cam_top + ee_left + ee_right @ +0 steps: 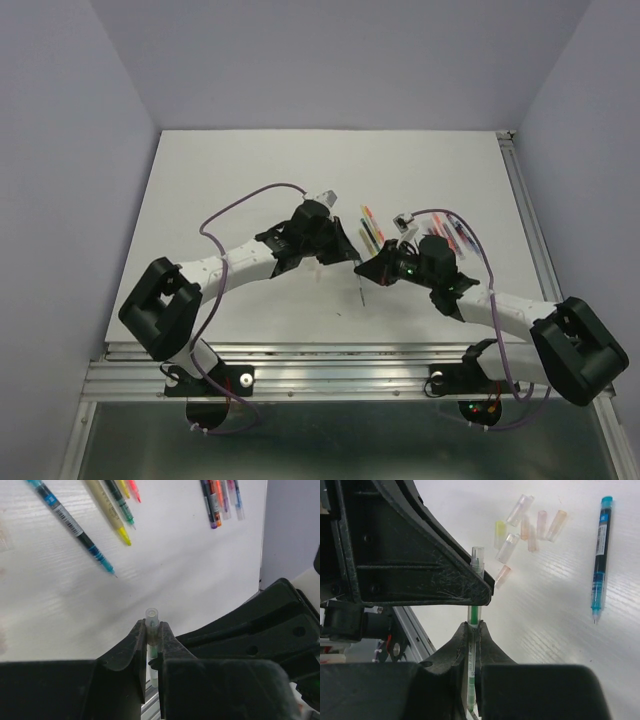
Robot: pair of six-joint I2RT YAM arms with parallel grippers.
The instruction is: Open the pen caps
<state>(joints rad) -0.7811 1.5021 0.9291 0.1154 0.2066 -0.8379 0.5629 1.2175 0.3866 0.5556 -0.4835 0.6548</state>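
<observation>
right wrist: our right hand (472, 628) is clamping the green pen (474, 612) mid-barrel; our left hand (152, 633), at twelve o'clock, is pinching its light, slippery cap (477, 555).

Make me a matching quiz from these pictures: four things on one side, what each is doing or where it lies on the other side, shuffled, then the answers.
Things:
1. left claw
2. right claw
3. blue pen
4. loose caps

States:
A. lying on the table, tip bare
B. shut on the barrel of the green pen
C. lying in a cluster on the table
D. shut on the clear cap at the green pen's end

Pairs: 1-D, 2-B, 3-A, 4-C
</observation>
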